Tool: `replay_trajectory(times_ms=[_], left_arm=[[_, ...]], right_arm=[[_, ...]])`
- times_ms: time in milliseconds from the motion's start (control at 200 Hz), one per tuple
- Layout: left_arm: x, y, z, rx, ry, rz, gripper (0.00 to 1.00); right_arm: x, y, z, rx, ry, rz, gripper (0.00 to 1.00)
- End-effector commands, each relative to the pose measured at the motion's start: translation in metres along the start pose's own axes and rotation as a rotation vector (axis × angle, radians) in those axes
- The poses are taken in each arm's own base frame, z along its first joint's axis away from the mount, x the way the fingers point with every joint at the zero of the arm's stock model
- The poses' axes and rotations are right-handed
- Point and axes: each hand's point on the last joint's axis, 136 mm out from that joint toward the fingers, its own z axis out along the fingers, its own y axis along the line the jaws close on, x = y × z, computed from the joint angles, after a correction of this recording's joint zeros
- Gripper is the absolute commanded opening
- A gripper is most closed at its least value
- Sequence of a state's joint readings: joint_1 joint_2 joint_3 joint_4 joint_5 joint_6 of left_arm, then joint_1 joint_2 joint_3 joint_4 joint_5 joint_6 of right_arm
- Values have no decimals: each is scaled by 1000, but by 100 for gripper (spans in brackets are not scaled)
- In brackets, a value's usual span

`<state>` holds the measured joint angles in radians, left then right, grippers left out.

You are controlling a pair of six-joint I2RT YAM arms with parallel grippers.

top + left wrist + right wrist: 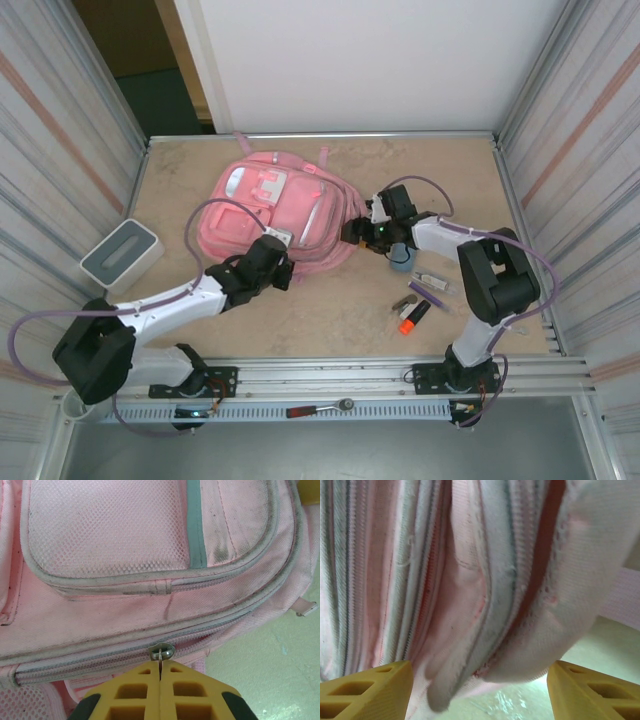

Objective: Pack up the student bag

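1. The student bag (275, 215) lies flat towards the far edge of the surface (330, 320), a little left of its middle.
2. The left pincer (160, 672) is pressed together on the metal zip pull (161, 652) at the bag's near side.
3. The right pincer (479, 690) is spread wide, with folds of the bag's right edge between its fingers, ungripped.
4. An orange marker (414, 317) and other small items lie loose near the right edge. Packing looks barely begun, with the zip in hand and loading and closing left.

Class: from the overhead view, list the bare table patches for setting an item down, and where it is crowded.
Free: the far-right table, between the student bag and the right wall; and the near-centre strip between the left arm and the orange marker. Crowded: beside the right arm, among cup and pen.
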<state>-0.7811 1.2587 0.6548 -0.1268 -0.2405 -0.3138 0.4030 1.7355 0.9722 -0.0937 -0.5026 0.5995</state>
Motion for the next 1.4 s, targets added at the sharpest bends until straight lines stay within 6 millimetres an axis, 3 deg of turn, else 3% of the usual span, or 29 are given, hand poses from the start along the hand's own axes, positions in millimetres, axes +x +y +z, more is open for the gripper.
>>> replay_trajectory(times_ms=[0, 45, 160, 210, 346, 466, 641, 827, 912, 977, 1157, 1247, 1398], left_arm=[[-8, 8, -3, -43, -22, 8, 0], [-5, 13, -3, -57, -19, 2, 0], [3, 40, -9, -119, -12, -42, 0], [9, 56, -13, -156, -10, -72, 0], [25, 96, -18, -232, -1, -175, 0], [29, 113, -19, -267, 13, -224, 5], [5, 102, -35, -217, -32, -219, 53], [-36, 66, -56, -132, -185, -113, 80], [-49, 46, -50, -109, -173, -39, 83], [-54, 32, -38, -103, -133, 23, 85], [-64, 3, 3, -93, -11, 138, 87], [-67, 0, 21, -121, 34, 176, 86], [-71, 0, 46, -176, 85, 228, 75]], right_arm=[[-12, 11, 9, -56, -19, 9, 68], [-13, 8, 12, -51, -18, 14, 61], [-15, -7, 14, -28, -23, 48, 27], [-14, -13, 13, -11, -30, 59, 18], [-9, -19, 14, 1, -27, 69, 8], [1, -8, 20, -21, -9, 51, 3], [15, 16, 14, -29, -33, 19, 6], [37, 59, 5, -90, -59, -61, 18], [51, 86, 5, -171, -41, -117, 26], [56, 94, 2, -210, -38, -131, 31], [45, 60, -13, -141, -124, -77, 46], [42, 53, -21, -124, -149, -75, 49], [40, 38, -30, -75, -169, -73, 51]])
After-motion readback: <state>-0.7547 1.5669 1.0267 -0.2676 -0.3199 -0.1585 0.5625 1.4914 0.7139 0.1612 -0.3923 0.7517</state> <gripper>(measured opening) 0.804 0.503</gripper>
